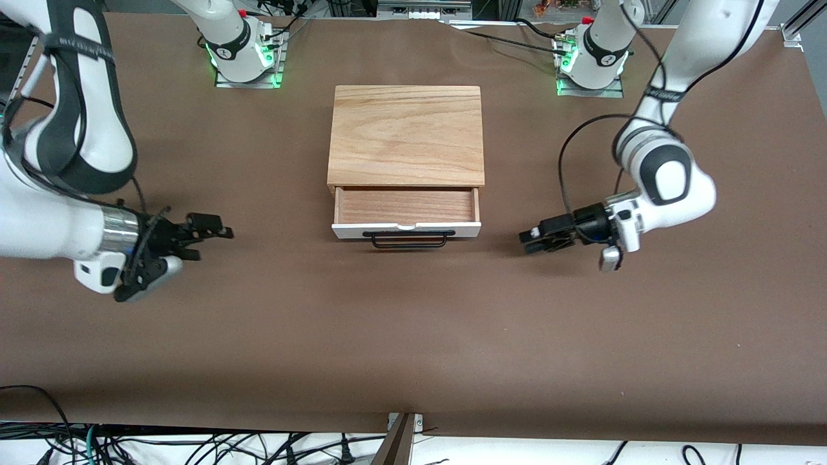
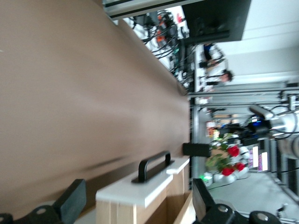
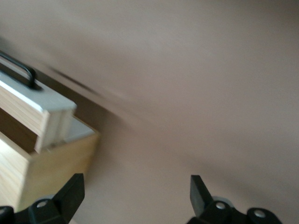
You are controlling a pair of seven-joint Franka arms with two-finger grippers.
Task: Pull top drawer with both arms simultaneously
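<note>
Drawer [image 1: 406, 208] stands pulled out of the wooden box [image 1: 406, 134] mid-bench [image 1: 413, 336], its black handle [image 1: 409, 239] facing the front camera. Left pincer [image 1: 533, 241] and right pincer [image 1: 210, 234] hang wide open and empty, one off each end of the drawer front, touching nothing.

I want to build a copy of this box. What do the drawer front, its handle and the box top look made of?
Drawer front: smooth matte white, probably painted or laminated board; its cut end shows pale wood. Handle: thin black bar, likely coated metal, though plastic is possible. Box top: light wood with clear grain, solid or veneer can't be told.
</note>
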